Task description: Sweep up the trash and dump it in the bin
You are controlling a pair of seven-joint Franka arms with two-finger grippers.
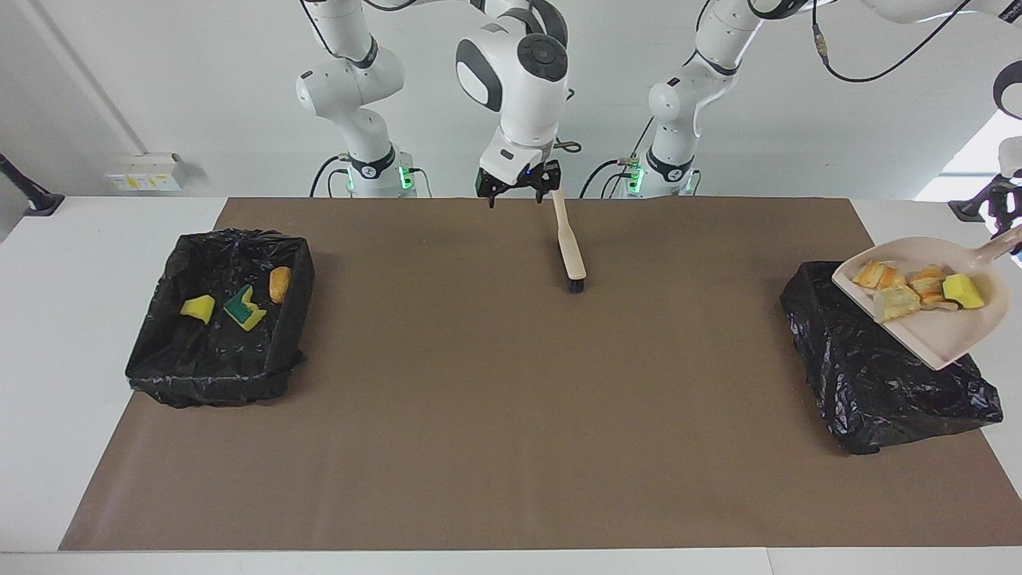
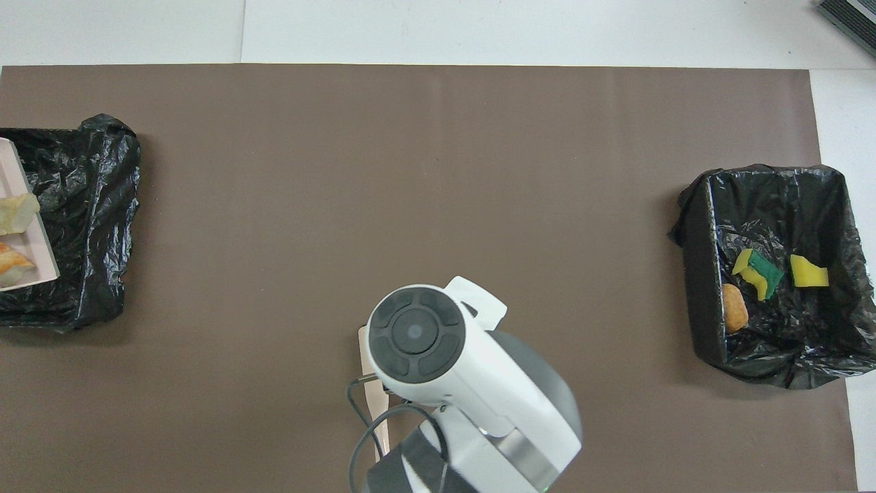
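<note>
My left gripper is shut on the handle of the beige dustpan, holding it raised over the black-lined bin at the left arm's end of the table. On the pan lie croissant pieces and a yellow sponge chunk. The beige brush lies on the brown mat, bristles pointing away from the robots. My right gripper hangs open high above the mat, over the brush's handle end, with nothing between its fingers. In the overhead view the right arm's wrist hides that gripper, and only the pan's edge shows.
A second black-lined bin stands at the right arm's end, holding two sponge chunks and a fried nugget. A brown mat covers the table between the two bins.
</note>
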